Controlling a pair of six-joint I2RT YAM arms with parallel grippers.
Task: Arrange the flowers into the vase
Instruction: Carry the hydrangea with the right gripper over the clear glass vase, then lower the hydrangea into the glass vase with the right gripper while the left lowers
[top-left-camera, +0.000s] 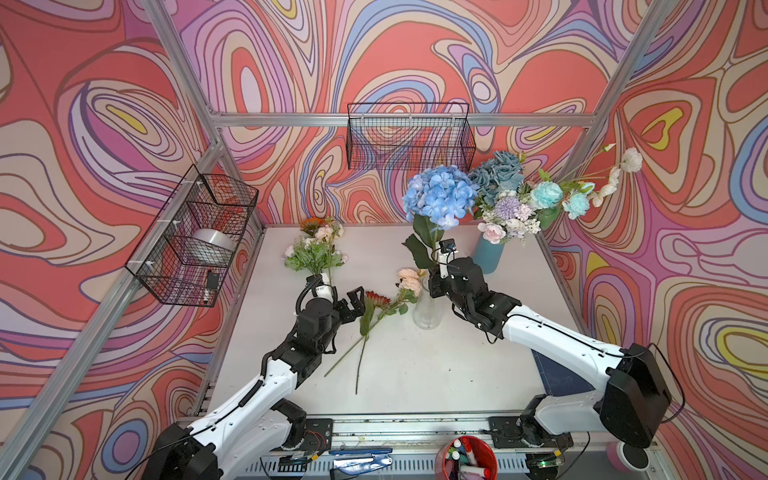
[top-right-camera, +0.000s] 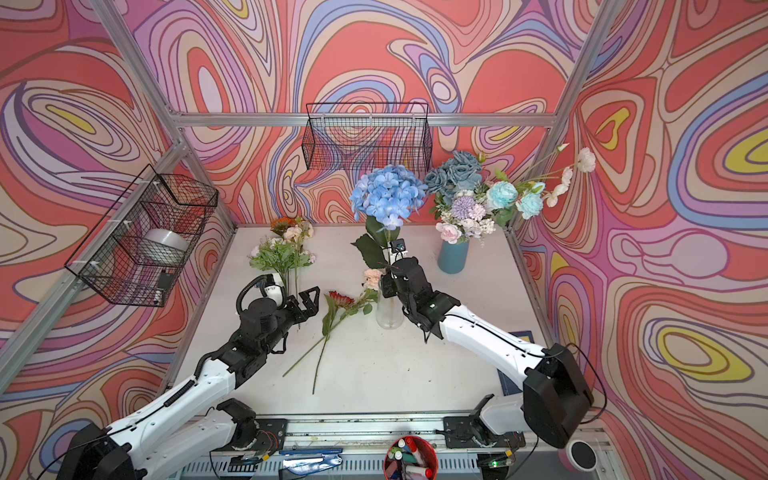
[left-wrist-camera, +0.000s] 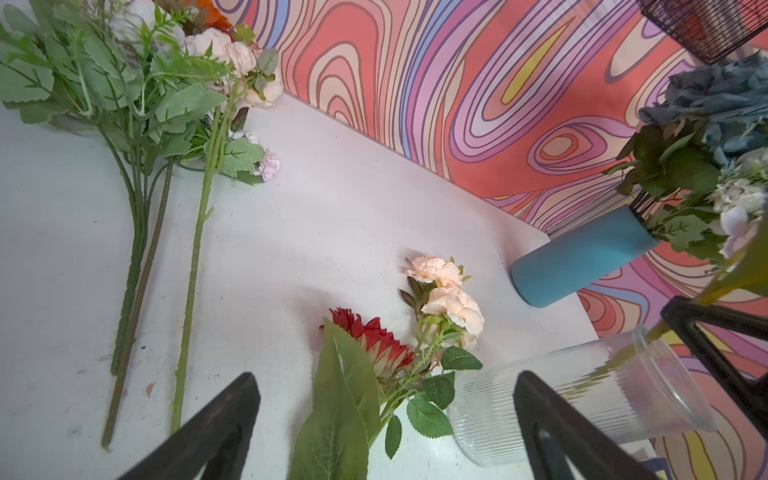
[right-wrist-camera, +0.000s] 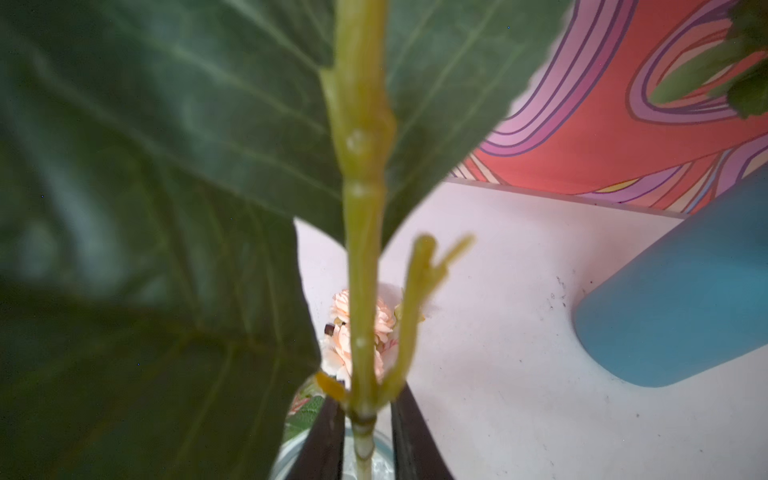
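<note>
Tool (left-wrist-camera: 386, 376) spread wide; red daisy (left-wrist-camera: 374, 340), peach blooms (left-wrist-camera: 451, 305) ahead; clear vase (left-wrist-camera: 615, 382) beside.

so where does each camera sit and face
Top views: above the robot's base, down over the table; left arm and right arm show.
Left wrist: on the left arm, past its open fingers at the red daisy.
Right wrist: on the right arm, along the hydrangea stem between its fingers.
Both wrists share the blue vase.

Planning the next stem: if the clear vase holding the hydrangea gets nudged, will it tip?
Probably tips easily: the clear vase is tall and narrow, and the blue hydrangea towers above it, likely top-heavy. Ribbed glass may grip decently.
</note>
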